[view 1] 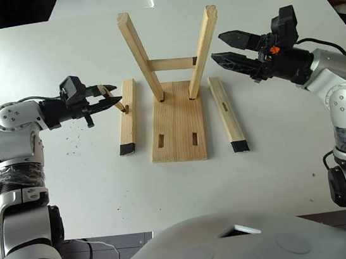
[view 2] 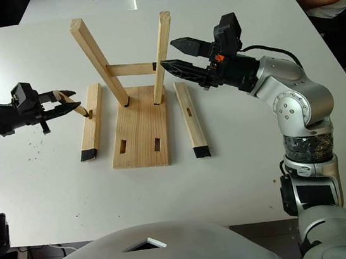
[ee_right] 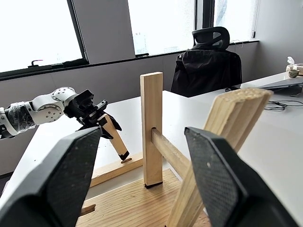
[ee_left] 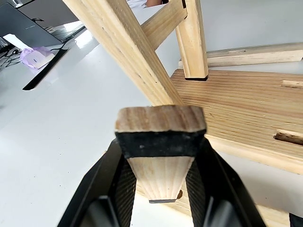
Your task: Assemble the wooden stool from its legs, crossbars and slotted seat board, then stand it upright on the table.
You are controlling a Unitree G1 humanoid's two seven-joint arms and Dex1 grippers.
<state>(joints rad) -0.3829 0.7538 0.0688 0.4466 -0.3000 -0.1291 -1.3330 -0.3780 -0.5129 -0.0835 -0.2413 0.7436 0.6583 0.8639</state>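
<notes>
Right, the white table (view 1: 73, 194) carries everything, and flat in the middle lies the seat board (view 1: 177, 138), its two near slots not yet filled. Up from its far slots rise the standing legs (view 1: 139, 51), leaning apart and tied by the fitted crossbar (view 1: 172, 64).

Either side of the board, a leg lies flat with its long axis running away from the robot, parallel to the board: the left loose leg (view 1: 128, 129) and the right loose leg (view 1: 228, 116).

And here's the piece that matters: the loose crossbar (ee_right: 113, 137) is pinched in the left gripper (view 1: 110, 94), jaws pressed on its upper end. It slants down and to the right, its lower tip meeting the left loose leg at the hole near that leg's far end. Whether the tip is in the hole or just resting on it, I can't tell.

So the bar comes in tilted while the leg lies flat. To my eye it needs to come more upright over the hole before any push, or the unpinned leg could skid.

The right gripper (view 1: 218, 45) hovers with jaws spread wide at the top of the right-hand standing leg; contact is unclear. The left arm is clearly the nearer one for this joint.
</notes>
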